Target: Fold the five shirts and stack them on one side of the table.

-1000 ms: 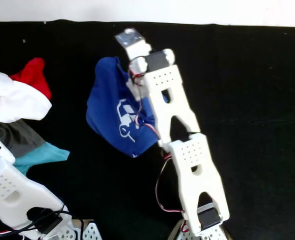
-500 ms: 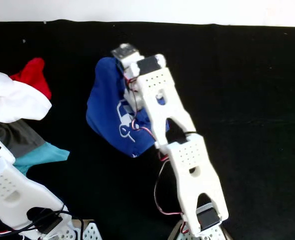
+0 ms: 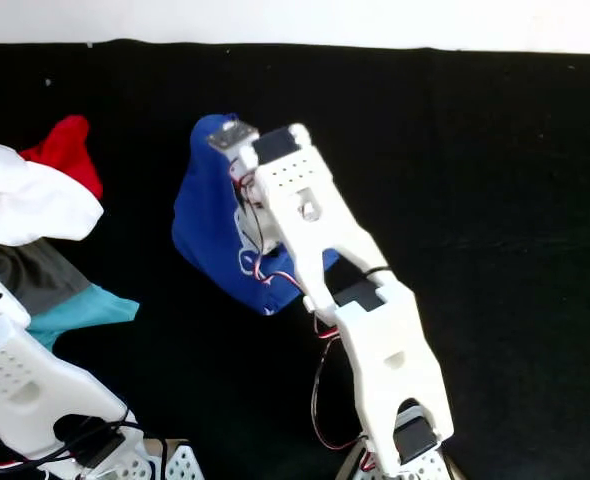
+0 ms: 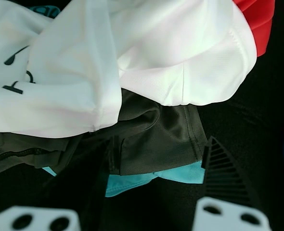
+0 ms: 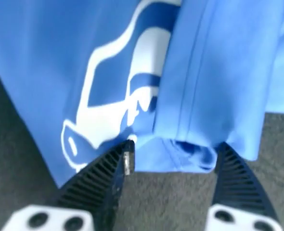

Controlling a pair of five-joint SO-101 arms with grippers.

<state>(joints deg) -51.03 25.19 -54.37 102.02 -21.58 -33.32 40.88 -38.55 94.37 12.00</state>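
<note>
Jaws of our right gripper [image 5: 175, 148] are standing wide open and holding nothing. The thick folded edge of the soft blue shirt with the white drawing [image 5: 108, 57] is sitting right between the two black tips. That fold is running straight away from the jaws, so one tip is waiting on each side of it. We are thinking a squeeze would catch the fold across its thin way (that is our guess, not something we are seeing happen).

From up high, this shirt is lying bunched on the flat black table cloth [image 3: 495, 200], near the middle. Its long way is going from the far side toward the arms. The white right arm [image 3: 310, 215] is leaning over it and hiding part of it.

Our left gripper [image 4: 159, 147] is open too and holding nothing. It is hanging over the messy pile at the table's side: a floppy white shirt [image 4: 84, 62], a bright red shirt [image 4: 257, 14], a dark grey shirt [image 4: 151, 122] and a light teal shirt [image 4: 147, 179]. That pile is lying well apart from the blue one, so we are judging the right arm to be the nearer one for this grab.
</note>
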